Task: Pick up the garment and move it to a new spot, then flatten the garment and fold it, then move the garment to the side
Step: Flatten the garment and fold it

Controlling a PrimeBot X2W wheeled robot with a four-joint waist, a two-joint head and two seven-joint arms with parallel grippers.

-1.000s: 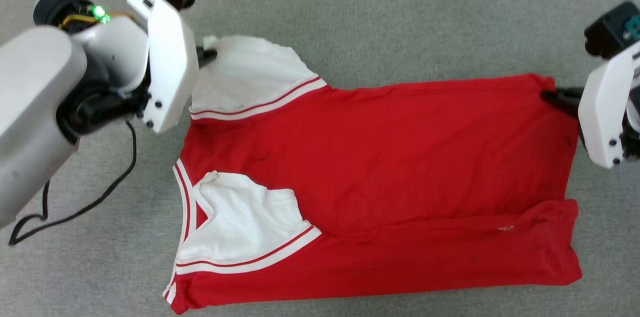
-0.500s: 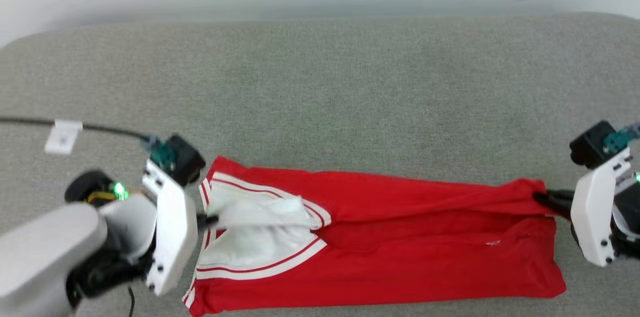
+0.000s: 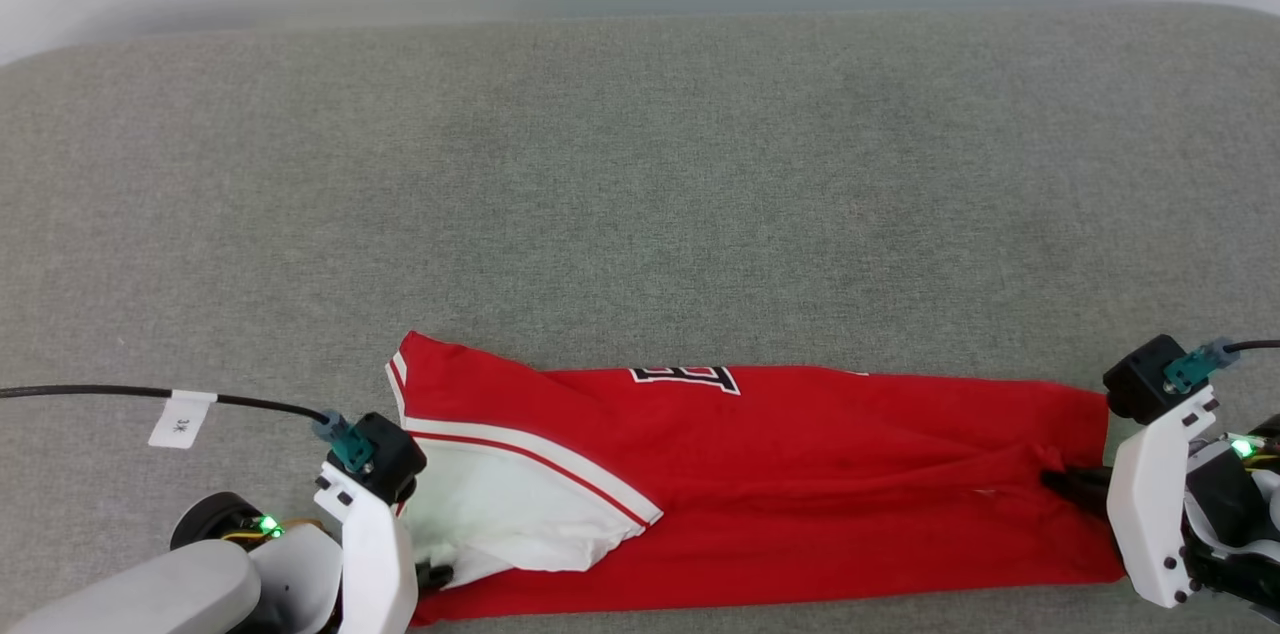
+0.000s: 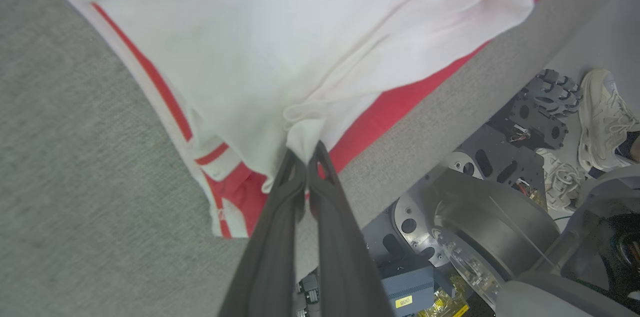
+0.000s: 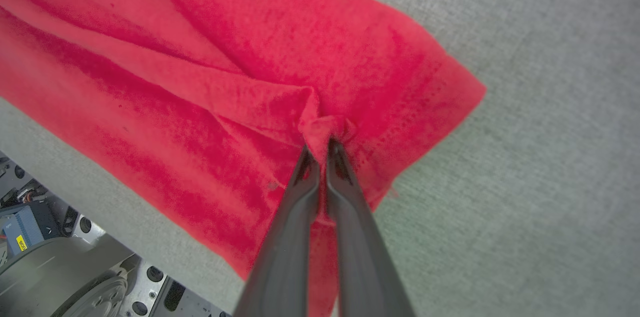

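Observation:
The garment (image 3: 800, 474), a red jersey with white sleeves, lies folded lengthwise along the near edge of the grey surface. Black white-outlined letters (image 3: 685, 376) peek out at its far fold. My left gripper (image 3: 432, 574) is shut on a pinch of the white sleeve (image 4: 280, 57) at the garment's left end, as the left wrist view confirms (image 4: 306, 154). My right gripper (image 3: 1052, 481) is shut on a bunched bit of red hem (image 5: 320, 127) at the right end, its fingers (image 5: 295, 217) pressed together on the cloth.
The grey fabric surface (image 3: 640, 194) stretches wide behind the garment. Its near edge (image 4: 425, 127) runs right beside the shirt; below it show my wheeled base (image 4: 495, 227) and a person's pale shoe (image 4: 605, 117). A black cable with a white tag (image 3: 180, 416) trails left.
Both grippers drew the far edge of the garment toward the near edge, folding it lengthwise into a narrow strip. The head camera tilted, so the whole scene shifted down.

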